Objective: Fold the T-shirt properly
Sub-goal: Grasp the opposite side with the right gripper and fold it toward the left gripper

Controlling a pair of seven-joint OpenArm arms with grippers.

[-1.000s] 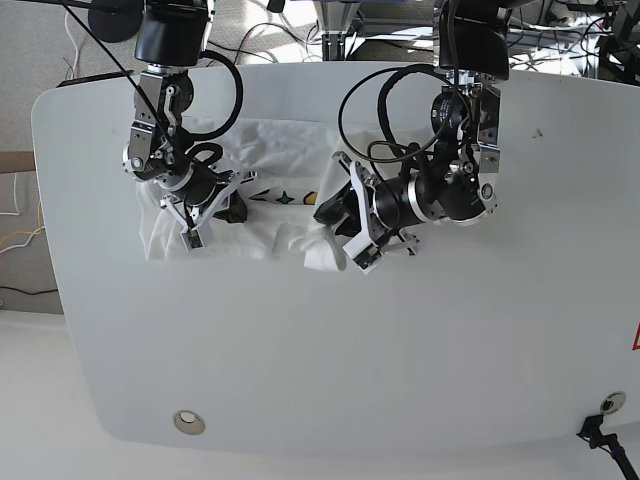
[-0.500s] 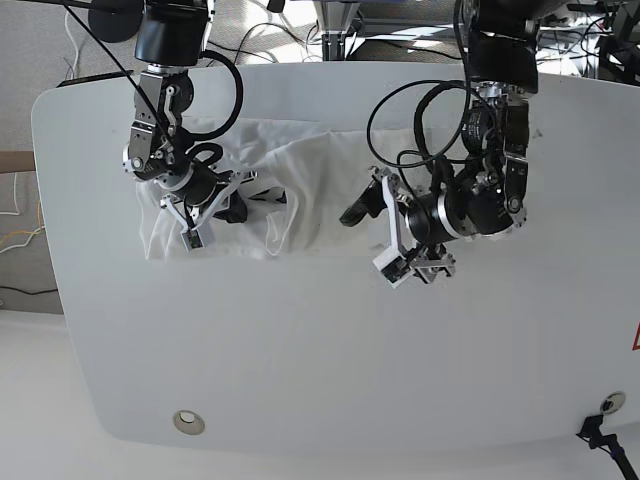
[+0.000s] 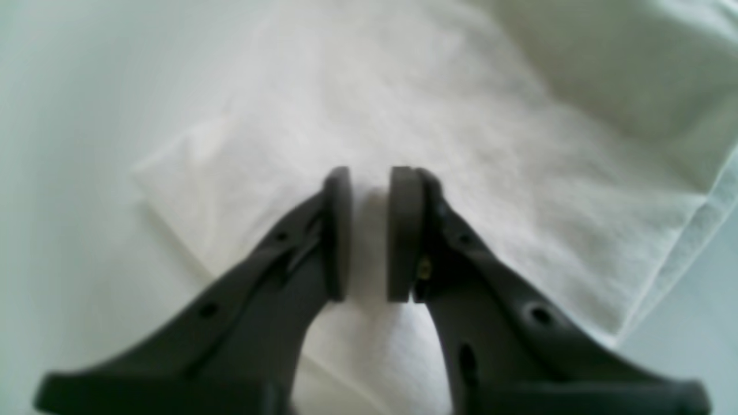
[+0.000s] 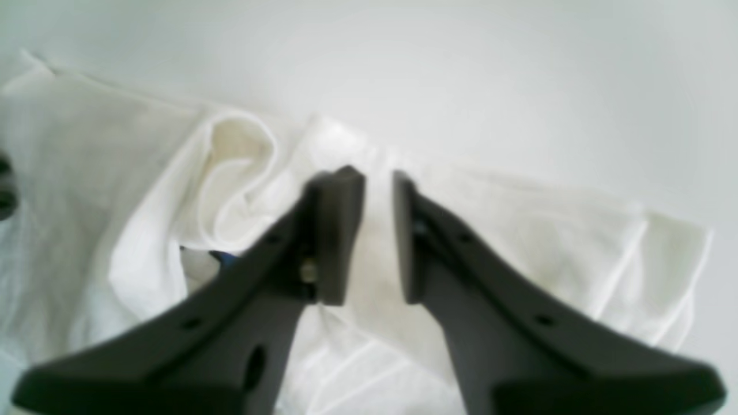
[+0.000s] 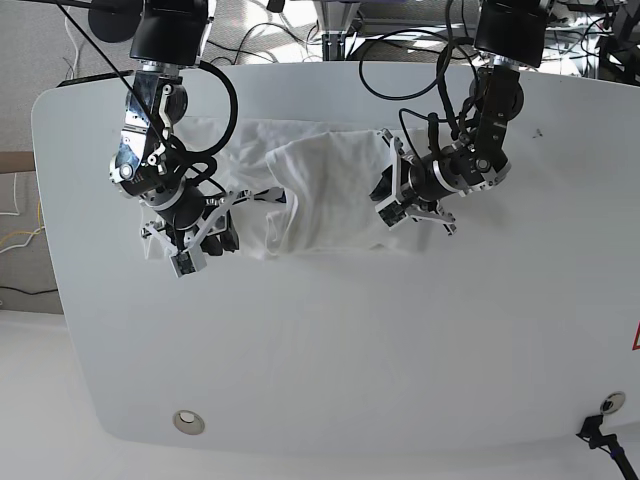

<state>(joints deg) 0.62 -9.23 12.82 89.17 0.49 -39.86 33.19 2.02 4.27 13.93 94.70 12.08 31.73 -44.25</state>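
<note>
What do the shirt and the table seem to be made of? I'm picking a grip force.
Shirt: soft, matte white woven or knit fabric, probably cotton; it creases, folds over itself and shows a stitched hem. Table: hard, smooth white surface with a slight sheen, likely laminate or painted board; the exact material cannot be told.

Left gripper [image 3: 369,230] low over T-shirt [image 3: 403,115], pads [image 3: 338,230] narrowly apart, nothing between them. White cloth fills centre; folded corner at left, hemmed edge at right. Second layer far right, shaded. Pale table [image 3: 57,115] left. View blurred.
</note>
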